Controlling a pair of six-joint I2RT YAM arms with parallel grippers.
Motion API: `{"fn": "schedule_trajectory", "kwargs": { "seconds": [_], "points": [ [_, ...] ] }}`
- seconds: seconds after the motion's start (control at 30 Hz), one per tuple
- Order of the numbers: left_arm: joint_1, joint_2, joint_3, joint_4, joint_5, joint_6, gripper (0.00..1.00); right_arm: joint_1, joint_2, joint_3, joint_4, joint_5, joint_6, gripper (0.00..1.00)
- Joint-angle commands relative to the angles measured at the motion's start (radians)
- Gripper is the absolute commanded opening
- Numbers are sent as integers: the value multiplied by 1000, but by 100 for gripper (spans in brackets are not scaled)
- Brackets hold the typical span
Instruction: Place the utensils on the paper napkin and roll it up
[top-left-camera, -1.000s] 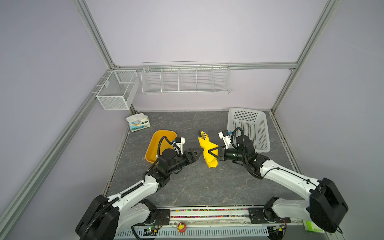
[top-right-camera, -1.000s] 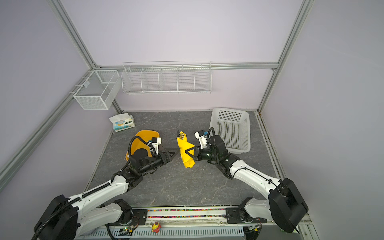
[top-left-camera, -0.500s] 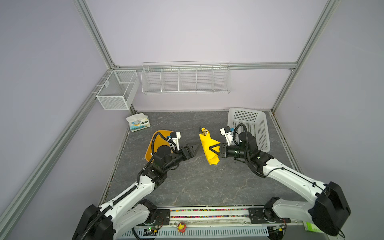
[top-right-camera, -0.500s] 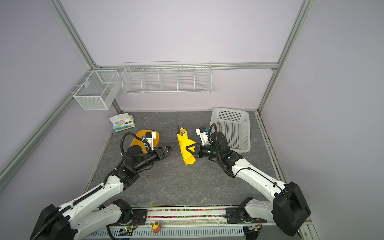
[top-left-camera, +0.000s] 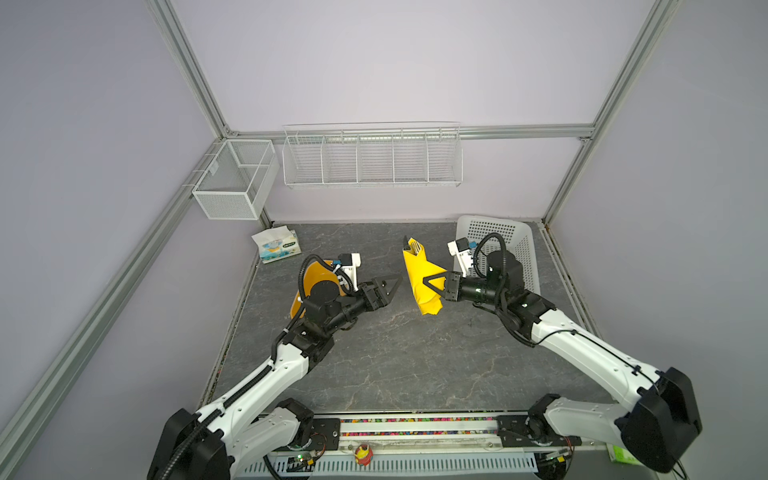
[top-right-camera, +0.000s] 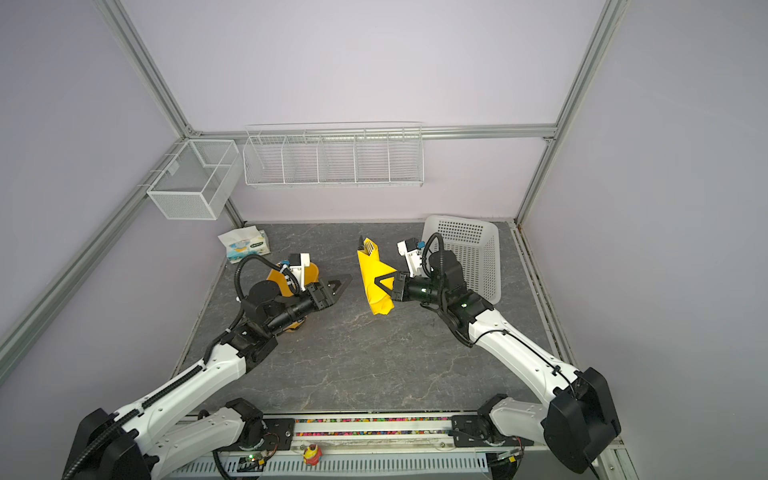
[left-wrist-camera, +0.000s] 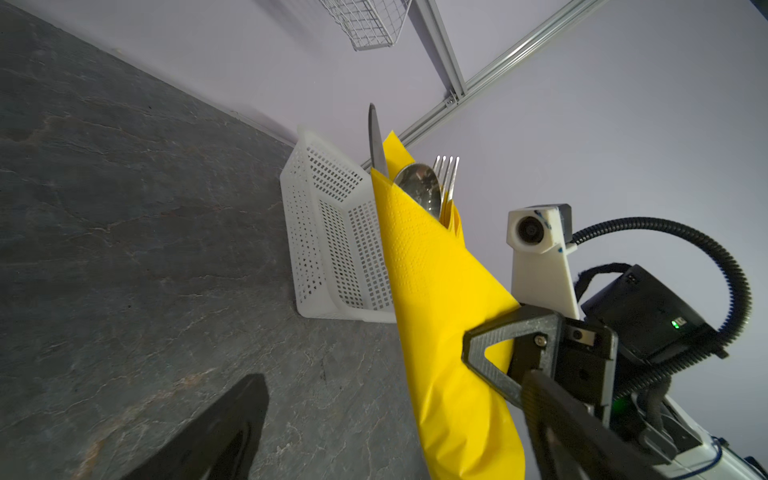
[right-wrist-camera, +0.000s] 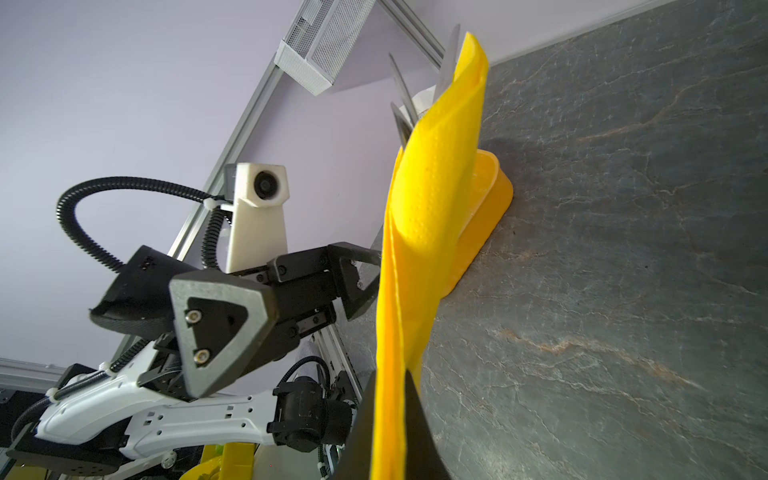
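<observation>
Pulled back from the napkin roll (top-left-camera: 417, 270) (top-right-camera: 370, 270) a second ago and now partway forward again, the left gripper (top-left-camera: 392, 289) (top-right-camera: 343, 289) hangs just short of it without touching, while the right gripper (top-left-camera: 426, 284) (top-right-camera: 377, 281) has carried the roll a little farther toward the back wall

Both arms reach in from the front edge of the table (top-left-camera: 395, 353), elbows raised and wrists levelled, so the two grippers point at each other from either side of the roll

Left jaws stand wide apart with nothing between them; the right wrist view shows its two fingers (right-wrist-camera: 220, 316) well spread, just beside the yellow paper (right-wrist-camera: 419, 216). Behind this gripper's wrist sits the orange-yellow tray (top-left-camera: 309, 274) (right-wrist-camera: 490, 208)

Right jaws are clamped tight on the roll's middle, from the side. Above the jaws the roll leans back and opens like a pocket (left-wrist-camera: 436, 291); out of it stick the cutlery: a knife (left-wrist-camera: 376, 141), a spoon (left-wrist-camera: 419, 187) and a fork (left-wrist-camera: 449, 174). Below the jaws the closed end hangs toward the table; whether it touches the surface I cannot tell

Behind the right gripper's wrist stands the white basket (top-left-camera: 511, 237) (left-wrist-camera: 332, 232), apart from the roll
</observation>
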Motion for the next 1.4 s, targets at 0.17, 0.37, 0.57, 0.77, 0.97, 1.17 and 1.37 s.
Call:
{"fn": "schedule_trajectory", "kwargs": {
  "seconds": [0.17,0.37,0.57,0.77,0.97,1.17,1.37],
  "points": [
    [4,105,111,140,155,-35,94,-20,17,47,86,-71,25,8],
    [4,185,140,230,192,-78,91,-22,43,47,157,-127,61,8],
    [4,239,182,255,214,-88,90,-23,58,60,205,-176,82,8],
    [4,278,210,339,258,-132,77,-24,65,71,239,-219,99,8],
    [4,284,213,394,274,-159,68,-24,68,74,280,-251,128,8],
    [3,295,216,441,282,-189,61,-24,64,62,321,-265,161,8],
    [1,298,213,458,282,-189,54,-24,72,50,364,-268,192,9]
  ]
}}
